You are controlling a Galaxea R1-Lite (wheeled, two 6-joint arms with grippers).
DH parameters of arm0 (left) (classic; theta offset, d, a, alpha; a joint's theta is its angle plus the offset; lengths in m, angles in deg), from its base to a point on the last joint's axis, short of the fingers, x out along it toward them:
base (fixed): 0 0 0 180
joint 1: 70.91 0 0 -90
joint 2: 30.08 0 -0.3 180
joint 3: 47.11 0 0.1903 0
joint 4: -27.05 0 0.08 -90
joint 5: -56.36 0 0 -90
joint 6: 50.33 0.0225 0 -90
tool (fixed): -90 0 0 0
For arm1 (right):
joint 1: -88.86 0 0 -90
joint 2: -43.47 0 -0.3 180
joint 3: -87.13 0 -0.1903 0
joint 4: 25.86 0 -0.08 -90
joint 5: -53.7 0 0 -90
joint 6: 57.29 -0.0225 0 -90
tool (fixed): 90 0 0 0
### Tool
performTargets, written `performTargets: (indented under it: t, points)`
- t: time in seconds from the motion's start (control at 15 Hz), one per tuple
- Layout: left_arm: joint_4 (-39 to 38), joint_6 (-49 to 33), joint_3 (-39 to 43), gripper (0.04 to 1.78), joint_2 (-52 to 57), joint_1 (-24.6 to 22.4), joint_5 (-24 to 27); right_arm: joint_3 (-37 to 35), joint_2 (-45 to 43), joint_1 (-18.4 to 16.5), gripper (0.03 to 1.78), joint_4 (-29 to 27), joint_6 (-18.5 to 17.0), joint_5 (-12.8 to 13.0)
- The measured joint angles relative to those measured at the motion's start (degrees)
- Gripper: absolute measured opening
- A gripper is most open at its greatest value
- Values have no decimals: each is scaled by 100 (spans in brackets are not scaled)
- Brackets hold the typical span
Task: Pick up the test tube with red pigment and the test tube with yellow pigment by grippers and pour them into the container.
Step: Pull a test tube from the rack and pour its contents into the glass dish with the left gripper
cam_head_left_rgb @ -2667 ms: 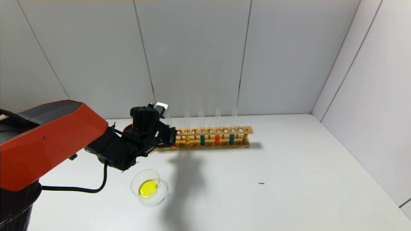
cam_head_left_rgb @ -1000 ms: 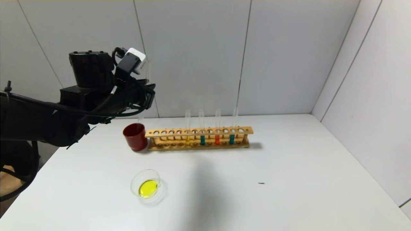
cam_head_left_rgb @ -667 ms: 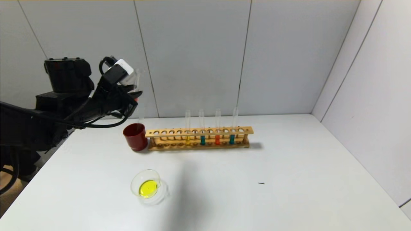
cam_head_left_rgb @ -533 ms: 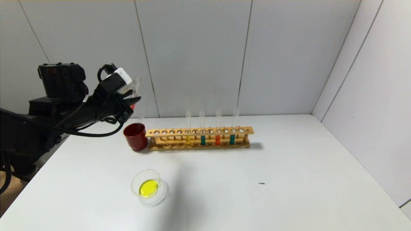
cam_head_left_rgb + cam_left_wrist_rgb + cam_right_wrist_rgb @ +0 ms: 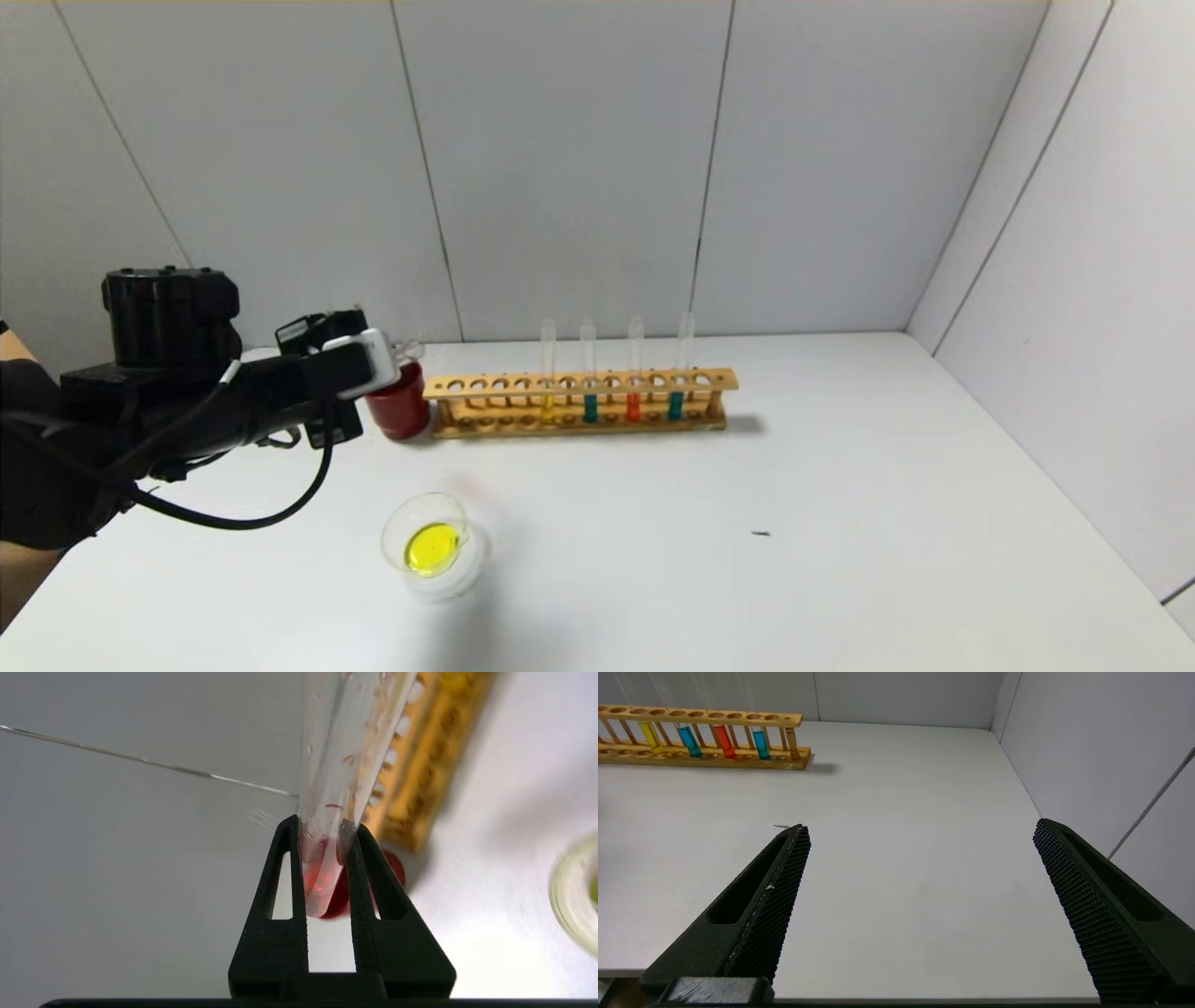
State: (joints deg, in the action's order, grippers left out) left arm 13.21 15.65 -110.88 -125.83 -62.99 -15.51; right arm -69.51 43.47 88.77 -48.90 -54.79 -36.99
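My left gripper [image 5: 324, 823] is shut on the test tube with red pigment [image 5: 322, 877], near its rounded bottom, where the red liquid sits. The glass reaches away from the jaws toward the rack. In the head view this gripper [image 5: 369, 373] hangs at the left, beside the red cup, and hides most of the tube. The container [image 5: 429, 541], a low clear dish with yellow liquid in it, stands on the table in front of that gripper and shows again at the wrist view's edge [image 5: 577, 891]. My right gripper [image 5: 922, 826] is open over bare table, holding nothing.
A wooden rack [image 5: 579, 401] at the back holds a yellow-liquid tube [image 5: 546, 403], two teal tubes [image 5: 589, 407] and a red-liquid tube [image 5: 633, 406]. A dark red cup [image 5: 401, 411] stands at its left end. Walls close the back and right.
The left arm has risen from low at the rack to well above the table near the red cup. The held tube has tipped over from upright toward lying flat.
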Motion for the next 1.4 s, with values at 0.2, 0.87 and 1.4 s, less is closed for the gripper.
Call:
performTargets:
  t: [0.2,0.87,1.4]
  points:
    - [-11,560,466,31,20,0,4,0,0,0,175,-2,-2,2]
    - [-5,2020,898,31,-72,-325,138,0,0,0,175,0,2,0]
    - [0,3172,863,31,-265,-535,129,0,0,0,175,0,0,2]
